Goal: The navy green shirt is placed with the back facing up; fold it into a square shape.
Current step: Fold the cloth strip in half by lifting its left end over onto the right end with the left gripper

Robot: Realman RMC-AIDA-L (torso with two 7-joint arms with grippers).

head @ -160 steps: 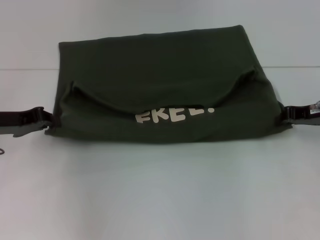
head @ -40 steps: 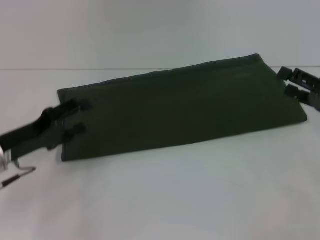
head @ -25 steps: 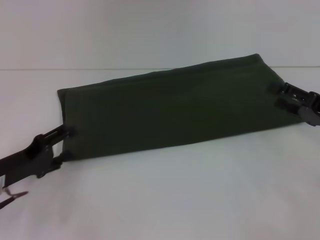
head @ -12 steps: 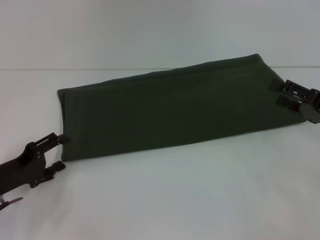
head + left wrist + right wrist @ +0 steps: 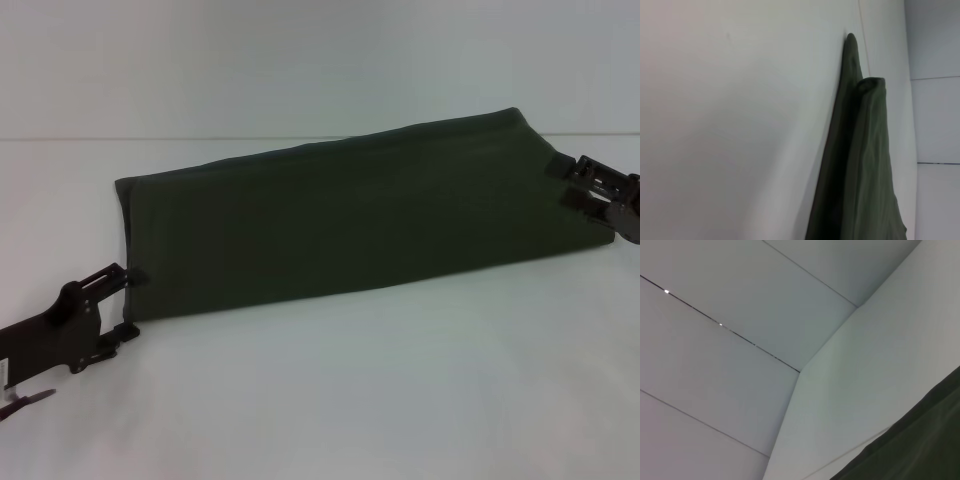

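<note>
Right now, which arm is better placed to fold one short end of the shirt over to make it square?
Probably the left. The left tool, open, sits at the navy green shirt's near left corner; the right tool is at the far right end.

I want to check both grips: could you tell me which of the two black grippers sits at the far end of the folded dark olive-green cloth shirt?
The right gripper, at the dark olive-green shirt's far right end; the left gripper sits at its near left corner.
</note>
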